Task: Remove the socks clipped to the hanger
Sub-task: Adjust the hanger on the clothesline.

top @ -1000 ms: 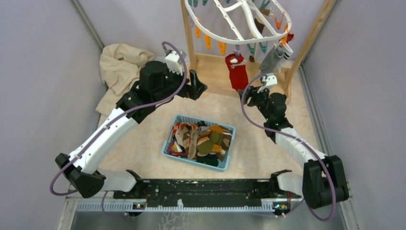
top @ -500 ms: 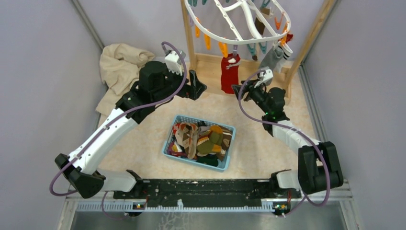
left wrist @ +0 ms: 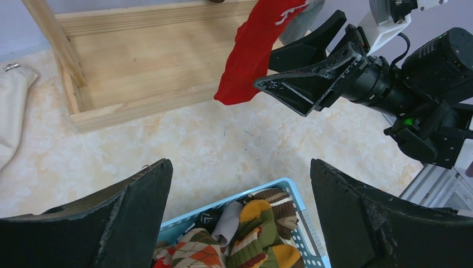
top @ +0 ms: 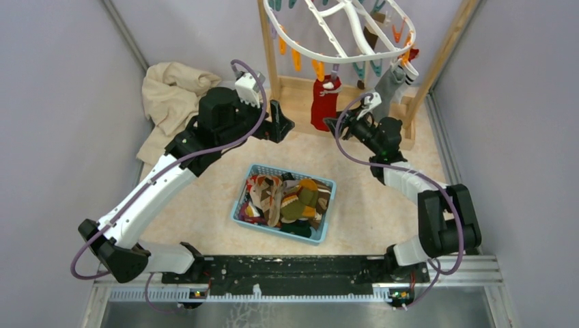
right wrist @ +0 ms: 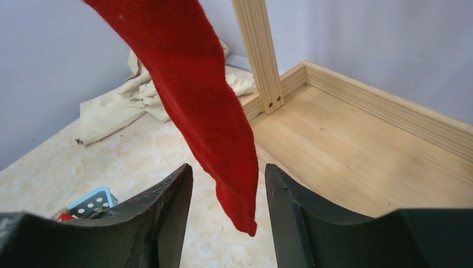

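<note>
Right tool (right wrist: 228,167) stood half-spread around the toe end of the red sock (right wrist: 201,84), one finger on each side. In its wrist view the fabric hung loose between the fingers with a thin gap on both sides, so nothing was pinched.

That sock hung clipped to the front rim of the hanger (top: 321,57) and slanted down toward 7 o'clock over the wooden base of the rack (top: 270,55). The hanger sat tilted at 12 o'clock in the top view. At 1 o'clock a grey sock (top: 390,82) hung from the right end of the rim, just beside the right arm's wrist.

Left tool (left wrist: 240,167) was spread wide and held nothing. It hovered at 11 o'clock of the basket (top: 242,193), pointing toward 3 o'clock at the red sock and well apart from it.

The blue basket lay on the worktop (top: 212,198) at the centre, between the two arms. It held a heap of loose socks (top: 287,201), with brown-and-cream striped and green-and-orange ones among them. A beige cloth (top: 167,96) lay crumpled at 10 o'clock beside the left wall.
</note>
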Available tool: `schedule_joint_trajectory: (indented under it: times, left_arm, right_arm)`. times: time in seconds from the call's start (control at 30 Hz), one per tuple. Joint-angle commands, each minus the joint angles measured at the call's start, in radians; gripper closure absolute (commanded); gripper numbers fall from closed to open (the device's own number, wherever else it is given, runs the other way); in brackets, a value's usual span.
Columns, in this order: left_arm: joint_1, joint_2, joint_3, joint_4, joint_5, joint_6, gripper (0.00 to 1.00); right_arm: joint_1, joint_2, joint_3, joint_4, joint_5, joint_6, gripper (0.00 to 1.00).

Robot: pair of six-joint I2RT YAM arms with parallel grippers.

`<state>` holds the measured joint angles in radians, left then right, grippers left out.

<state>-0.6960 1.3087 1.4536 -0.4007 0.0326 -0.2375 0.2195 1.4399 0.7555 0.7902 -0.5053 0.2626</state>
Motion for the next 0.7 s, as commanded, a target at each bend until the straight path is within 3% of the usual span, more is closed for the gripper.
schedule_joint_trajectory:
  times: [0.0,0.23,0.43,0.57,0.67]
  left_arm:
    - [-0.004,0.001,0.022,-0.005,-0.011,0.016,0.01]
    - [-0.004,0.006,0.037,-0.021,-0.019,0.027,0.01]
    - [-0.003,0.011,0.045,-0.026,-0.023,0.030,0.01]
    - [-0.003,0.014,0.045,-0.026,-0.020,0.028,0.01]
    - [-0.005,0.017,0.045,-0.024,-0.016,0.026,0.01]
  right_arm:
    - [-0.008,0.025,0.048,0.090,-0.038,0.015,0.46]
    - [-0.008,0.073,0.060,0.116,-0.034,0.007,0.40]
    - [-0.007,0.083,0.055,0.145,-0.040,0.025,0.50]
    - [-0.007,0.049,0.034,0.128,-0.033,0.020,0.42]
    - [-0.008,0.013,0.021,0.105,-0.026,0.006,0.41]
